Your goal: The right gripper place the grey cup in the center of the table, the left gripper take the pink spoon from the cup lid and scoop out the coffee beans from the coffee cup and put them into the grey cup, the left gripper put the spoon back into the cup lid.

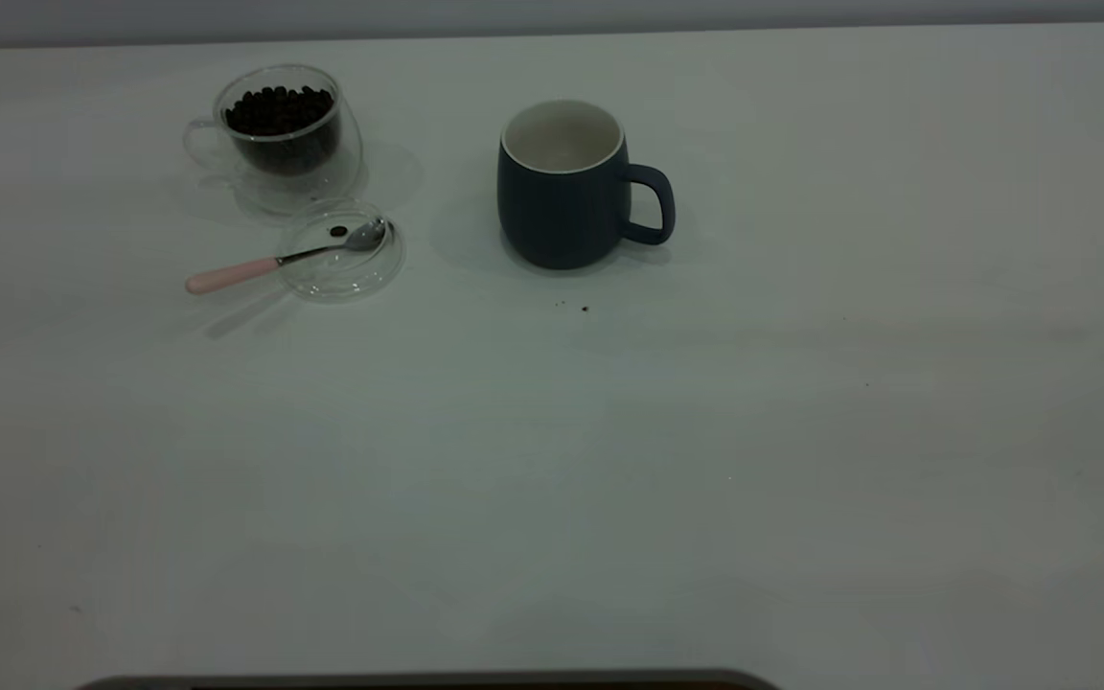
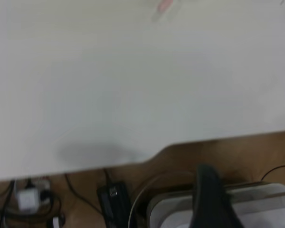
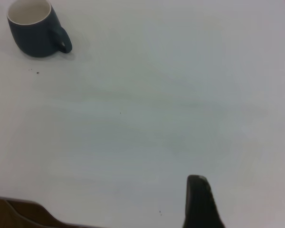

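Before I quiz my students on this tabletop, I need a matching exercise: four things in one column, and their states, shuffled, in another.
Things:
1. dark grey ceramic cup
2. clear glass coffee cup
3. pink-handled metal spoon
4. clear round glass lid

States:
A. filled with dark coffee beans
B. empty, pale inside, handle toward the right arm's side
C. flat on the table, with one loose bean on it
D. bowl resting on the lid, handle sticking out over the table

Pairs: 1-B, 2-A, 3-D, 4-C
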Tool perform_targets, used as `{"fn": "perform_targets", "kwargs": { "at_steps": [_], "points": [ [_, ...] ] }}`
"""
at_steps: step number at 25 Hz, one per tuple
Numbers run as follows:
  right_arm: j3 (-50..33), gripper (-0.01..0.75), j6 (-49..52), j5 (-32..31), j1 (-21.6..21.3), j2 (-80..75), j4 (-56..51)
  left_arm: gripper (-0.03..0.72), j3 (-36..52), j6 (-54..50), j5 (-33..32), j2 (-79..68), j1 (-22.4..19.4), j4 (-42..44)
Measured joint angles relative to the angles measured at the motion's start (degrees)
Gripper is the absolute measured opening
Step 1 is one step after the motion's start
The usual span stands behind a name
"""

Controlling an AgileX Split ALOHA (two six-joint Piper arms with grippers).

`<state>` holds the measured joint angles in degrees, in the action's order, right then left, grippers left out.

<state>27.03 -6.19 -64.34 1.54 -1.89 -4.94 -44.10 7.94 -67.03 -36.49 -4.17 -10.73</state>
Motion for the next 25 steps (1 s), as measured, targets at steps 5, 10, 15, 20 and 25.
{"fn": "perform_targets", "kwargs": {
  "at_steps": [5,10,15,20,25],
  "points": [
    [0.0,0.502,0.0,0.0,0.0,0.0,0.0,0.466,10.09,-2.63,0.25,10.13,2.45,3.13],
    [0.0,0.502,0.0,0.0,0.0,0.0,0.0,0.466,14.25,-4.21,0.31,20.3,4.56,5.64],
    [0.0,0.502,0.0,0.0,0.0,0.0,0.0,0.465,15.82,-5.86,1.21,30.54,4.56,5.64],
    [0.0,0.502,0.0,0.0,0.0,0.0,0.0,0.465,15.82,-6.1,1.22,37.37,4.56,5.64],
    [0.0,0.502,0.0,0.0,0.0,0.0,0.0,0.465,15.82,-6.1,1.22,37.51,4.56,5.64]
  ]
}}
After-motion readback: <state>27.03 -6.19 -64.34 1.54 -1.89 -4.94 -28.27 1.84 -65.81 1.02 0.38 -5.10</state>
